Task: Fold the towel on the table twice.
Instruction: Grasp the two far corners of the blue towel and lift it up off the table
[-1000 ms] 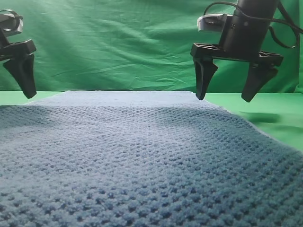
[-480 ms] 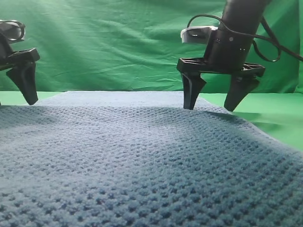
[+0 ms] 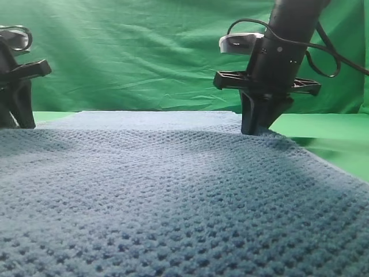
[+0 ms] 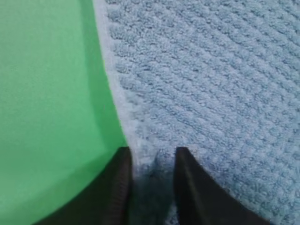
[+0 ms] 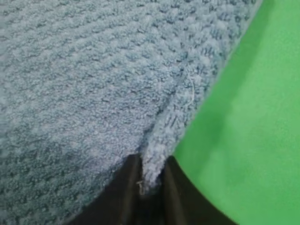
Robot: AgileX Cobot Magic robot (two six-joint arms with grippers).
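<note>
The blue-grey waffle-knit towel [image 3: 173, 190] lies flat over the green table [image 3: 337, 135] and fills most of the exterior view. My right gripper [image 3: 259, 130] is down at the towel's far right edge. In the right wrist view [image 5: 151, 174] its fingers pinch a raised ridge of the towel's hem [image 5: 161, 140]. My left gripper [image 3: 17, 122] is down at the towel's far left edge. In the left wrist view [image 4: 152, 161] its fingers stand close together with the towel's edge [image 4: 211, 84] between them.
A wrinkled green fabric backdrop [image 3: 144, 52] hangs behind the table. Bare green table shows right of the towel [image 5: 248, 140] and left of it [image 4: 47, 93]. A cable loops off the right arm [image 3: 323, 52].
The right gripper came down and left onto the towel's far right edge and closed from wide open. The left gripper dropped to the towel's far left edge and its fingers came together.
</note>
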